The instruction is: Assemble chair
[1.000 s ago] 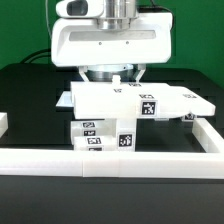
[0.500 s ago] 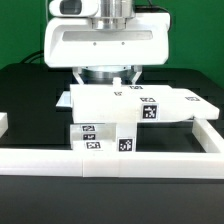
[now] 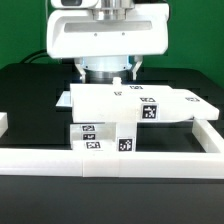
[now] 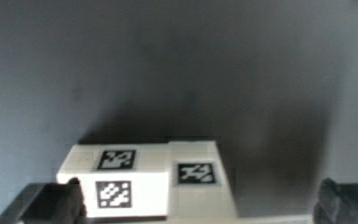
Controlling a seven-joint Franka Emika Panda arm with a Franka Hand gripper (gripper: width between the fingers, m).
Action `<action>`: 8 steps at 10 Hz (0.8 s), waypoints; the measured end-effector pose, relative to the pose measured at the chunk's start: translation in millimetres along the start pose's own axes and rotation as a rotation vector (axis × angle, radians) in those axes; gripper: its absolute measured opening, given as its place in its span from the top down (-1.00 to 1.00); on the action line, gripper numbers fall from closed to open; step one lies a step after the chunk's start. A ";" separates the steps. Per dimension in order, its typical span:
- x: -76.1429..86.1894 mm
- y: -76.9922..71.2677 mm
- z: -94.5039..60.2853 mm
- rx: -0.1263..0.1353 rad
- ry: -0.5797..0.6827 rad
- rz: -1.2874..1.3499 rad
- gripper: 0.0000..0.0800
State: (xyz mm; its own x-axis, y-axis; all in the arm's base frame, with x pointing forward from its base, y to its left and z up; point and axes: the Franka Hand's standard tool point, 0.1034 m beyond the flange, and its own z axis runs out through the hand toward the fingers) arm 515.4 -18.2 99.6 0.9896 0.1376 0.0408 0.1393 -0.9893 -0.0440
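While the white-bodied two-finger gripper (image 4: 201, 203) stands wide open, its dark fingertips (image 4: 48, 203) are well apart and grip nothing. Below and between them, nearer one fingertip, lies a matte white blocky plastic chair part (image 4: 149, 172) with three square black-and-white tags. From the exterior view the gripper (image 3: 118, 72) hangs just above and behind the chair's flat white slab (image 3: 140, 100), well back from the long low white border wall (image 3: 110, 165).
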 end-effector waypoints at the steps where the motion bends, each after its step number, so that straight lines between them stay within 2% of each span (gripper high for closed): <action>1: -10.7 -14.4 -6.0 0.014 -0.001 0.010 -0.62; 2: -16.2 -28.3 -7.4 0.023 -0.006 0.036 -0.62; 4: -8.9 -66.6 -1.2 0.027 -0.003 0.122 -0.62; 5: -3.7 -71.0 3.1 0.025 -0.003 0.110 -0.62; 6: -5.0 -66.2 2.3 0.023 -0.003 0.115 -0.62; 8: -5.6 -69.0 3.8 0.023 -0.004 0.130 -0.62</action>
State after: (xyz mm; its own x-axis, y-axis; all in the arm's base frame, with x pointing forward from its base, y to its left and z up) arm 500.4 49.5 98.6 0.9995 0.0081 0.0292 0.0102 -0.9974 -0.0717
